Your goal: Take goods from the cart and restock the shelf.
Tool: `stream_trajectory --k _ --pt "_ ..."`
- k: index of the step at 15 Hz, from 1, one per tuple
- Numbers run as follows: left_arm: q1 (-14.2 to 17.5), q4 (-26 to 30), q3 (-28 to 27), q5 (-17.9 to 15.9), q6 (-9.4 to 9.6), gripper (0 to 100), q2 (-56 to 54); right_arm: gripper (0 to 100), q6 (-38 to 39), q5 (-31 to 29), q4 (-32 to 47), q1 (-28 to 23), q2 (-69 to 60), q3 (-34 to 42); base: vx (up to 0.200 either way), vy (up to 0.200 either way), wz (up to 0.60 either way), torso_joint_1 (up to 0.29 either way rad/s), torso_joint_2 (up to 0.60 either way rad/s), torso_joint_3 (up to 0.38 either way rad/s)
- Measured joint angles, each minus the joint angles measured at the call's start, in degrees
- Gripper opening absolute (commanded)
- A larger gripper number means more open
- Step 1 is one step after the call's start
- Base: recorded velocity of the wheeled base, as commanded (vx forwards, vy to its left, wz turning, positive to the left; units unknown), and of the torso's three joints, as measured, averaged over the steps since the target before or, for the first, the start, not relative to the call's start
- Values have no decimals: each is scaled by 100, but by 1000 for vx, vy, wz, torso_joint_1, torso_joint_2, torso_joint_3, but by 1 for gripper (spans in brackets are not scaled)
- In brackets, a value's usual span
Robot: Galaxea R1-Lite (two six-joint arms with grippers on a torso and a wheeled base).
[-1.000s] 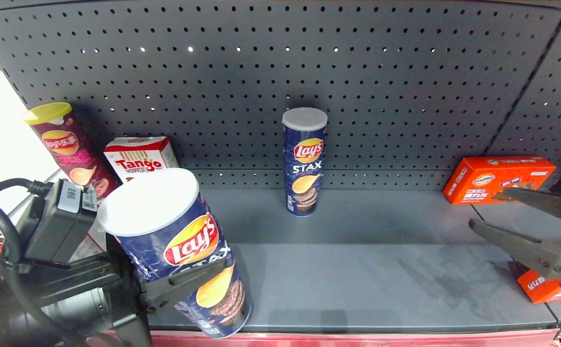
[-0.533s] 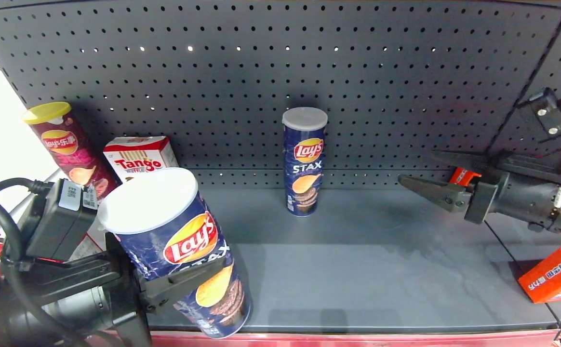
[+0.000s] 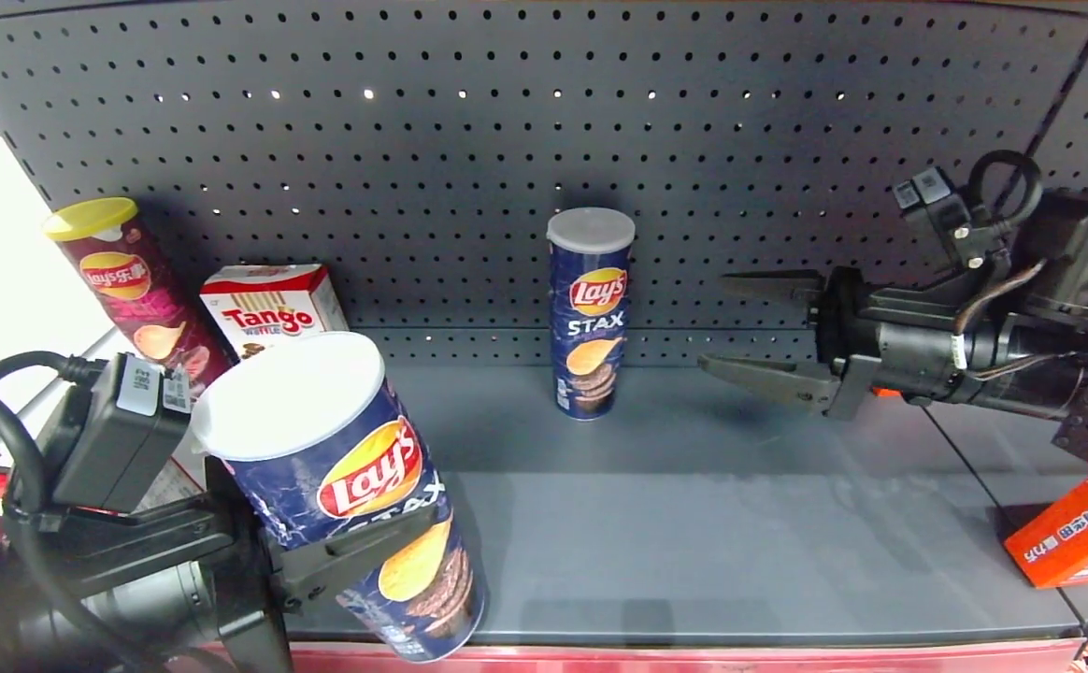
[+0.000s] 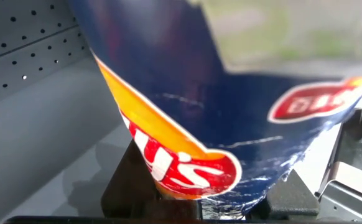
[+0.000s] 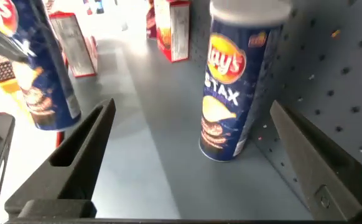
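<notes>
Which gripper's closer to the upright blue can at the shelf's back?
Right. The right gripper sits open just right of the standing can; the left gripper is at the front-left edge, holding a second can.

**Where things sit on your shelf**

On your shelf (image 3: 694, 523), one chip can (image 3: 589, 313) stands upright at the back centre, just before the pegboard panel (image 3: 507, 140). Your right gripper (image 3: 717, 322) sits to that can's right, apart from it, jaws spread toward it. At the front left edge, a second chip can (image 3: 348, 486) tilts, clamped in your left gripper (image 3: 357, 528). Behind it stands a wafer box (image 3: 268, 308), and left of the box a leaning can (image 3: 128, 280). A carton (image 3: 1077, 542) lies at the front right.
</notes>
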Motion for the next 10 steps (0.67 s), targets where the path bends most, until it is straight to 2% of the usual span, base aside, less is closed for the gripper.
stream_trajectory --k 3,10 --pt "0 -1 -10 0 -66 0 0 100 0 52 -30 -6 397 -251 0 0 0 0 0 0" --pt "9 -1 -62 -2 -77 0 21 100 0 55 0 61 1368 -1172 0 0 0 0 0 0"
